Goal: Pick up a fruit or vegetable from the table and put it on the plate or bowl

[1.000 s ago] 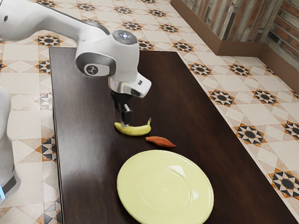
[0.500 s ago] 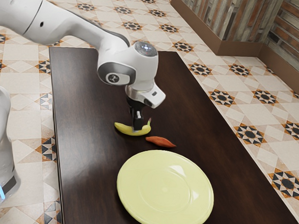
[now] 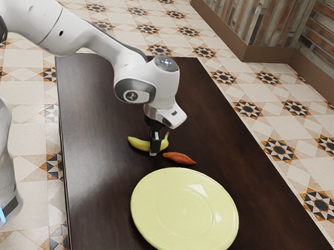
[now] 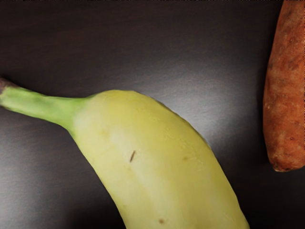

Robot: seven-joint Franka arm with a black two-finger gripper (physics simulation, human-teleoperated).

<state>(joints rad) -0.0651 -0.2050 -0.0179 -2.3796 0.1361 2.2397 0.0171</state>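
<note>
Dark wooden bench [image 3: 91,160] is carrying the curved yellow banana [image 3: 137,142] near the round pale-green plate [image 3: 184,212], with the black pincer [image 3: 154,143] straddling it unclosed, seemingly readying a grasp.

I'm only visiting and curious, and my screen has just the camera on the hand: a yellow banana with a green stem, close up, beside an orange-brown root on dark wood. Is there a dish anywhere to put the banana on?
Observer: Yes. A round pale yellow-green plate lies on the dark wooden table, nearer the side camera than the banana.
Visitor: Is anything on it?
Observer: No, it is bare. The orange-brown root lies between the banana and the plate, apart from the plate.
Visitor: And where is the hand?
Observer: The black gripper is down at the banana's middle, under the white arm that comes in from the exterior view's left.
</note>
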